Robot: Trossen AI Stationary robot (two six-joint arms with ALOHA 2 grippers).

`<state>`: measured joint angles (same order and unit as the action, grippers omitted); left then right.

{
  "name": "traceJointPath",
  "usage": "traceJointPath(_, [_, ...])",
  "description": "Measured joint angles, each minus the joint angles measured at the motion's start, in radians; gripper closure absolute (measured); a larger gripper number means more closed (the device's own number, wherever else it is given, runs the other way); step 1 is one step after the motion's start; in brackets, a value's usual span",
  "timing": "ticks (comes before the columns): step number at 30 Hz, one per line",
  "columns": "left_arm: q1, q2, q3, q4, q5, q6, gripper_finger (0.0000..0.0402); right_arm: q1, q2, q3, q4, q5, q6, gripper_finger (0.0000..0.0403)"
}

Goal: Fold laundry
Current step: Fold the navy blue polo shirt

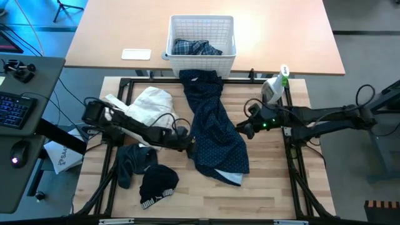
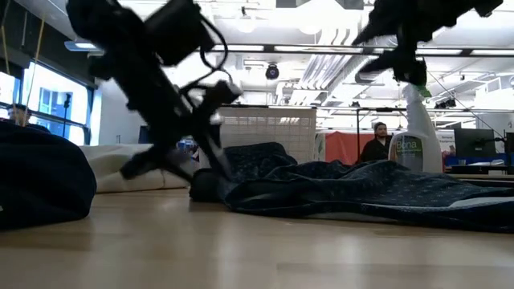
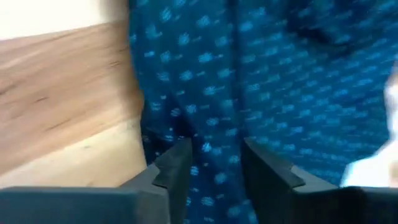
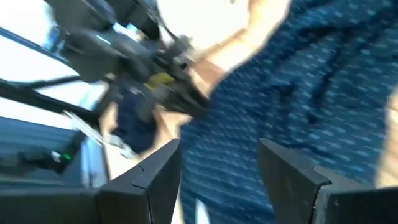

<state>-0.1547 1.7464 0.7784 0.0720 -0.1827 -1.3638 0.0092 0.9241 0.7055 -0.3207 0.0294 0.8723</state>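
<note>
Two end effectors flanked the navy dotted shirt (image 1: pixel 215 125), which lay lengthwise on the tabletop (image 1: pixel 269 187), its top end draped up toward the white lattice basket (image 1: pixel 201 57) that held the plaid shirt (image 1: pixel 197 47). The left end effector (image 1: pixel 189 144) sat at the shirt's left edge, fingers narrowly parted with fabric between them (image 3: pixel 214 168); whether it gripped could not be told. The right end effector (image 1: pixel 242 130) hovered at the right edge, half open and empty. Dark pieces (image 1: pixel 147 172) lay near the front left. A one-sided pull would likely drag the shirt askew or bunch it, and the basket end might snag. The spray bottle (image 2: pixel 409 140) read roughly "bona"
</note>
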Motion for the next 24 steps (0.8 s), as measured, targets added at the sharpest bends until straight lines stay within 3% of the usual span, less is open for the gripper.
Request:
traceJointPath(5, [-0.016,0.102,0.03,0.121,0.063,0.106,0.0337,0.137,0.0,0.0,0.137,0.141,0.075,0.0199])
traceJointPath(9, [-0.068,0.08,0.071,0.05,0.112,0.167,0.0393,0.253,0.0,0.0,0.194,0.257,0.089,0.0199])
traceJointPath(18, [-0.235,-0.138,0.299,-0.566,0.121,0.089,0.0399,0.381,0.0,0.0,0.175,0.374,0.09,0.0199])
traceJointPath(24, [-0.244,-0.14,0.444,-0.636,0.128,0.059,0.0401,0.384,0.001,0.0,0.078,0.374,0.089,0.0199])
